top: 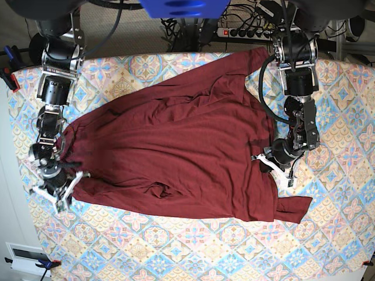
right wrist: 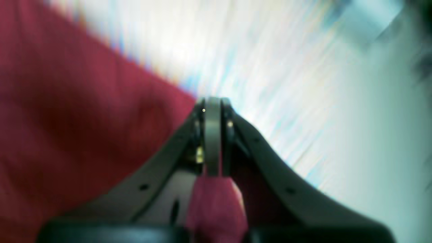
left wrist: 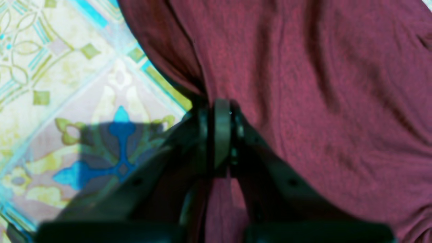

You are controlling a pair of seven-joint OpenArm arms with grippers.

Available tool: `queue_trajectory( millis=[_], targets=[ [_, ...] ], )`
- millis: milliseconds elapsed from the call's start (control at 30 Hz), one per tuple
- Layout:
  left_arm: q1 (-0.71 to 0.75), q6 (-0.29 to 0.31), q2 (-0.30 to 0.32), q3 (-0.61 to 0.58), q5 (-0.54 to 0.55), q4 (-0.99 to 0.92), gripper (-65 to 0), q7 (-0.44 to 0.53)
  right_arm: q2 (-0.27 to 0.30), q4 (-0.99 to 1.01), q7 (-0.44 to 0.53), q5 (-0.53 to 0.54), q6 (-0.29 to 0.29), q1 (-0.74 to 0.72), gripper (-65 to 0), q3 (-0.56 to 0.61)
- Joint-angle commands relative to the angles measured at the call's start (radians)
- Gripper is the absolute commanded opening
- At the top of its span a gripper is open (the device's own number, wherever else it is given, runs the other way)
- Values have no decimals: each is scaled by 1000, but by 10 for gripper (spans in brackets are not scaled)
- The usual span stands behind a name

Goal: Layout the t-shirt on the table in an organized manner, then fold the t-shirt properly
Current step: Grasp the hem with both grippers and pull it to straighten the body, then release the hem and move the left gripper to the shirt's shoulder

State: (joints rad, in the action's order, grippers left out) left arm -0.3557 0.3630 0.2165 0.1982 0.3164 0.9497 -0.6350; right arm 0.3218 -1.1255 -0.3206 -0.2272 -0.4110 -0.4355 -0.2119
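Left gripper (left wrist: 221, 111): from my seat the wrist cam shows the jaws pinched together on a fold of the shirt (top: 176, 152), with maroon cloth bunched up between the fingers behind the tips. In the base view it sits on the shirt's edge on that view's right.

Right gripper (right wrist: 212, 108): also clamped down, with a wad of red fabric squeezed between the fingers. That cam is super blurry, so I can't make out much past the tips. In the base view it's at the shirt's far edge on that view's left.

Shirt: spread wide across the middle of the table (top: 328, 246), stretched between my two grippers. It's pretty wrinkly, with creases running across it. One part reaches to the table's back edge, and a small flap pokes out at the front on the left gripper's side.

Table: patterned cloth showing all round the shirt.
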Motion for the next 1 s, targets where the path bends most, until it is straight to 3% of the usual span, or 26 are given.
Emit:
queue_trajectory(
  millis=[0, 67, 233, 400, 567, 700, 767, 867, 967],
  targets=[
    [-18, -19, 28, -1, -23, 1, -616, -46, 18, -26, -7, -4, 5, 4, -649, -2],
    [-49, -22, 80, 2, -23, -4, -647, -46, 20, -57, -7, -4, 5, 27, -649, -8],
    [-108, -23, 206, 2, -24, -19, -645, 17, 21, -112, -21, -2, 4, 103, -649, -8],
    [-259, -23, 307, 2, -18, -262, -645, 96, 23, -201, -21, -2, 4, 183, -649, -8],
    [-306, -23, 323, -6, -18, -334, -640, 140, 24, -259, -21, -2, 4, 246, -649, -8],
    [-306, -23, 315, 2, -15, -332, -570, 63, 24, -299, -38, -2, 2, 286, -649, -1],
    [-305, -23, 315, 2, 10, -331, -493, 17, 24, -301, -73, -2, -41, 284, -649, -1],
    [-277, -15, 324, 2, 145, -281, -358, -55, 24, -301, -140, -1, -179, 280, -615, -8],
    [-170, -17, 375, 4, 310, -173, -329, -105, 24, -304, -194, -1, -248, 280, -535, -10]
  ],
)
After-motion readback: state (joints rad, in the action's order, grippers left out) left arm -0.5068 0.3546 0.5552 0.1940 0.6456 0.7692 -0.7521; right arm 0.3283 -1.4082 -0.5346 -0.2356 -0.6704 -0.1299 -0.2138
